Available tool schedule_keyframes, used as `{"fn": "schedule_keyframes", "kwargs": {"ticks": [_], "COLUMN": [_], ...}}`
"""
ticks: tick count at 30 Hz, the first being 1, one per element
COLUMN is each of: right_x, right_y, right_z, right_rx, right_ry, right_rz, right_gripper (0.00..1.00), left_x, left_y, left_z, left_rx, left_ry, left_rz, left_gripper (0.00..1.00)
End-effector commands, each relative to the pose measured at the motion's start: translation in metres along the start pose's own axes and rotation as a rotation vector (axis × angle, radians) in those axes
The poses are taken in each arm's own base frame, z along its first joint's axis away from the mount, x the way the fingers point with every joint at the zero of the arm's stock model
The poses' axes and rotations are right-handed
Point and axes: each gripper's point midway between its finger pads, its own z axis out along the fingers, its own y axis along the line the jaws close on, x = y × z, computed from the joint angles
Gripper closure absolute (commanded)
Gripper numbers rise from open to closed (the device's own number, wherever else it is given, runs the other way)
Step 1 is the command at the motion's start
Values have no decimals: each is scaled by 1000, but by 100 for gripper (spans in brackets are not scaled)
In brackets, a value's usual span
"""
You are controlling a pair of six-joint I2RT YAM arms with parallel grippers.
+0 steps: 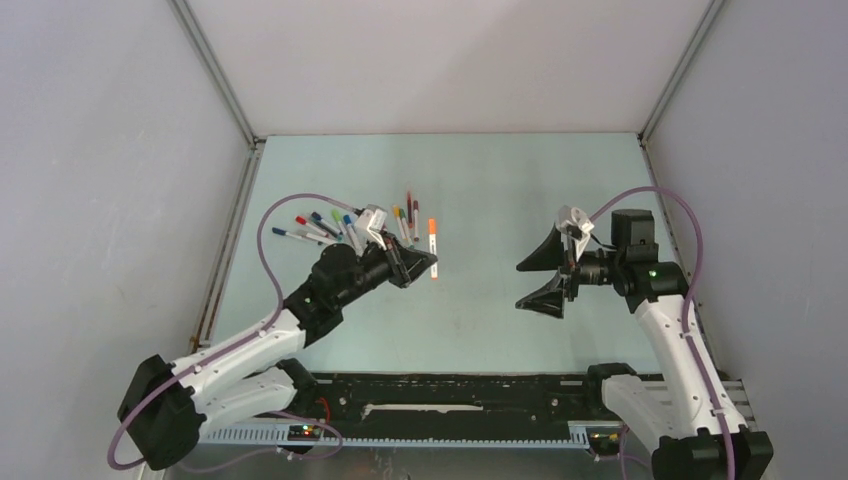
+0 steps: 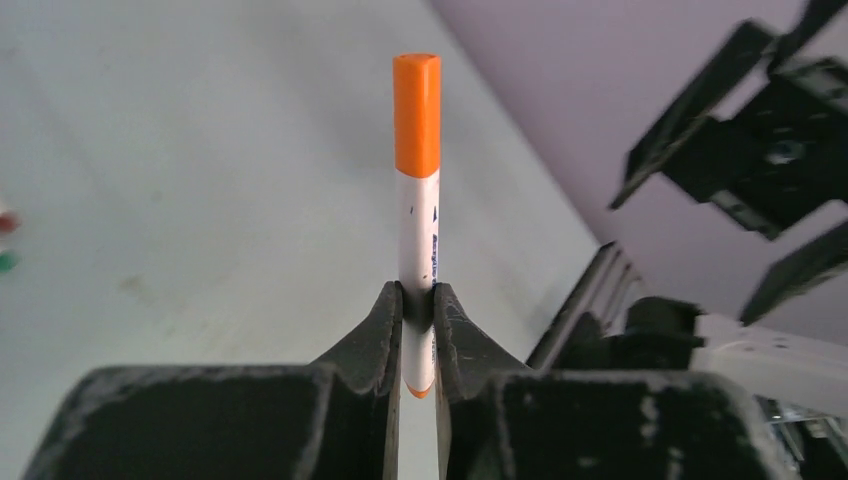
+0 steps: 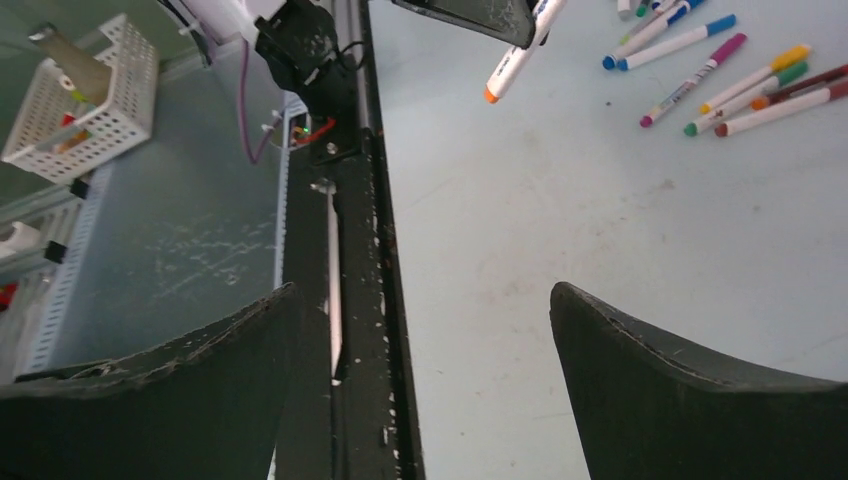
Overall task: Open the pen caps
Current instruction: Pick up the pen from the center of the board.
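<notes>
My left gripper (image 1: 424, 263) (image 2: 418, 292) is shut on the white barrel of an orange pen (image 1: 433, 250) (image 2: 418, 235), held well above the table. Its orange pen cap (image 1: 432, 226) (image 2: 417, 115) sits on the far end, pointing away from the arm bases. In the right wrist view the same pen (image 3: 515, 62) sticks out below the left gripper, orange end plug down; the cap is hidden there. To the right, my right gripper (image 1: 520, 286) (image 3: 422, 295) hangs open and empty, facing the pen. Several capped pens (image 1: 335, 225) (image 3: 720, 70) lie loose behind the left gripper.
A few more pens (image 1: 408, 215) lie just beyond the held one. A black rail (image 1: 450, 400) (image 3: 350, 250) runs along the table's near edge. Off the table, a white basket (image 3: 90, 100) shows in the right wrist view. Grey walls enclose three sides.
</notes>
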Motion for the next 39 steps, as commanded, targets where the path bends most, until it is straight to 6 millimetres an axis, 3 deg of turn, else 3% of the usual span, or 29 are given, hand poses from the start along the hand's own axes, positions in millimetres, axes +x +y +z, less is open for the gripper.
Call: {"fn": "schedule_keyframes", "kwargs": {"ticks": [1,5,10,14,21,39], "right_x": [-42,-54,-65,-60,-43,-37], "right_y": [10,-5,-15,-24,-32,-26], "right_z": [3,7,17,24,29,44], "right_rx": [-55,-7,-16,10,38,-24], "right_ry": [-61,-77,-111,-108,-111,-75], "right_rz": [87,191,326,358,407,409], "right_gripper": [6,7,9,12,19,38], "left_x": [-45,-51,-61,-60,-53,-49], "left_y": [-64,-93,-114,-126,-137,-145], "left_z": [2,14,32,45,59,66], "left_rx": [206,246,245,243,244,244], "left_ry": [-218,-255,-306,-311,-302,-310], "left_rz": [-38,-56,-100,-116,-134,-142], "left_gripper": [98,99,100,100,100,100]}}
